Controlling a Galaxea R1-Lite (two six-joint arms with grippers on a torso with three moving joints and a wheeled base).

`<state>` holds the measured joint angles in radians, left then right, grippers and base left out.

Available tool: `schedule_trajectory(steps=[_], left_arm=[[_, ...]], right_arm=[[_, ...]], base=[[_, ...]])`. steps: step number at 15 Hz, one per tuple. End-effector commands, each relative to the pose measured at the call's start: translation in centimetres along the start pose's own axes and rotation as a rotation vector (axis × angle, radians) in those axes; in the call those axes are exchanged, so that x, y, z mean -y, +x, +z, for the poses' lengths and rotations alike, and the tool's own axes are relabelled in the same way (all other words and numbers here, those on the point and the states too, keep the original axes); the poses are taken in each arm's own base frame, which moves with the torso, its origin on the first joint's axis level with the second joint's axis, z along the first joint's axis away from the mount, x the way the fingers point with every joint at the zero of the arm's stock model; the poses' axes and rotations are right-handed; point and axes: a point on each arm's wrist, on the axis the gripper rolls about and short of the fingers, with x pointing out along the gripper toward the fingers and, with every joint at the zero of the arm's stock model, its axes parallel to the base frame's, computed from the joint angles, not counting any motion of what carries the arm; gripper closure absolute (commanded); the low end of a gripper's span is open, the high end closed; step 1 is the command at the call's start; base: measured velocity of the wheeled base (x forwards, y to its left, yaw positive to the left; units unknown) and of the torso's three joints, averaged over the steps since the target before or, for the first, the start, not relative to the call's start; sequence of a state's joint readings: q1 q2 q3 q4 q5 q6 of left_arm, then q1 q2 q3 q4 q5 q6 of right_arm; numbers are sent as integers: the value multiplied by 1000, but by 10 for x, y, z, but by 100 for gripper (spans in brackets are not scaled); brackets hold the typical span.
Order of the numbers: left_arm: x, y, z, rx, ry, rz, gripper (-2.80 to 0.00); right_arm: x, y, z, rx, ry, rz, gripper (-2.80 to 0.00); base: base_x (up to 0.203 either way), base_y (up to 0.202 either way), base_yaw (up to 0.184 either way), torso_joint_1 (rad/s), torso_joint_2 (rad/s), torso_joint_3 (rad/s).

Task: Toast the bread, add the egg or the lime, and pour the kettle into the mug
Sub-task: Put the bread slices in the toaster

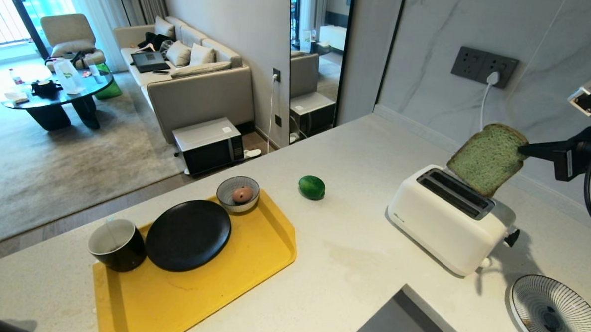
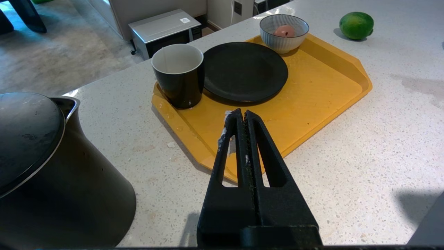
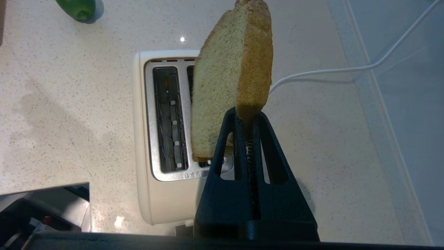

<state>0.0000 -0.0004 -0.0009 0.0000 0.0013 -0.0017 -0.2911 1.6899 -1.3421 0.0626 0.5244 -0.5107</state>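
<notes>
My right gripper is shut on the crust edge of the bread, a pale green slice held tilted in the air just above the white toaster. In the right wrist view the bread hangs over the toaster's slots, pinched by the gripper. The lime lies on the counter left of the toaster. The egg sits in a small striped bowl. The black mug stands on the yellow tray. The black kettle stands beside my left gripper, which is shut and empty.
A black plate lies on the tray between mug and bowl. A striped plate sits at the counter's near right. The toaster's cable runs to a wall socket. A marble wall closes the back right.
</notes>
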Motion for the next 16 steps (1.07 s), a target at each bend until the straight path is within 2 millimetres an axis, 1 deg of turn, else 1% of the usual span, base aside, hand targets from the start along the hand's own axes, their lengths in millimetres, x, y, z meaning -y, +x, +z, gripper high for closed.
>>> schedule_trajectory(steps=[1,10,14,16], left_arm=[[0,0,0,0,0,0,0],[0,0,0,0,0,0,0],[0,0,0,0,0,0,0],[0,0,0,0,0,0,0]], right_arm=[[0,4,-4,-12,6,10,0],[0,21,-25,-66,18,45,0],[1,27,-30,-79,-32,53,0],[3,32,-33,-86,-64,59,0]], base=[[0,0,0,0,0,0],[0,0,0,0,0,0],[0,0,0,0,0,0],[0,0,0,0,0,0]])
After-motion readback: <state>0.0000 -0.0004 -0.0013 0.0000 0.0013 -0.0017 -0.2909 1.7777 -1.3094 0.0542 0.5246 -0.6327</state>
